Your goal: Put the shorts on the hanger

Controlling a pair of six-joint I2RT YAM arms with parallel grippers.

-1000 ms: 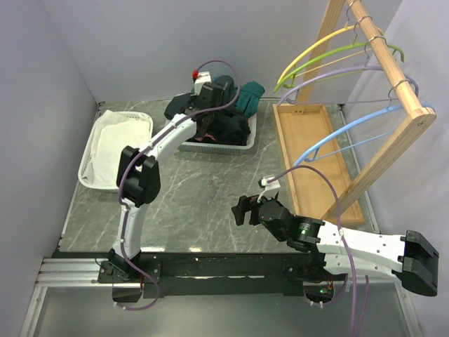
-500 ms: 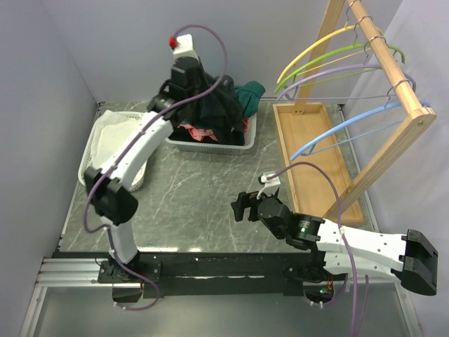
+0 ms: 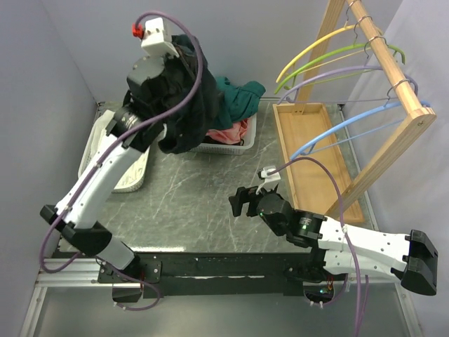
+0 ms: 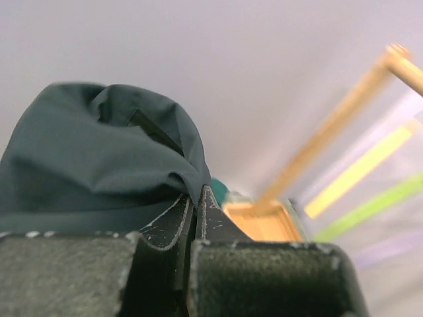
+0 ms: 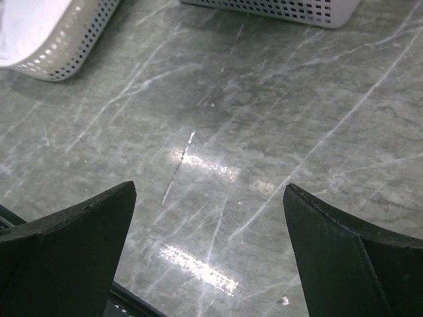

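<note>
Left tool [image 4: 196, 200], clamped on the baggy black fabric shorts [image 3: 186, 105], has raised them from the white perforated basket [image 3: 235, 147] for hanging; right tool [image 3: 240, 203] jaws apart.

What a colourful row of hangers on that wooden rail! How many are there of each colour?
yellow hanger: 1
green hanger: 1
purple hanger: 1
light-blue hanger: 1
Total: 4
</note>
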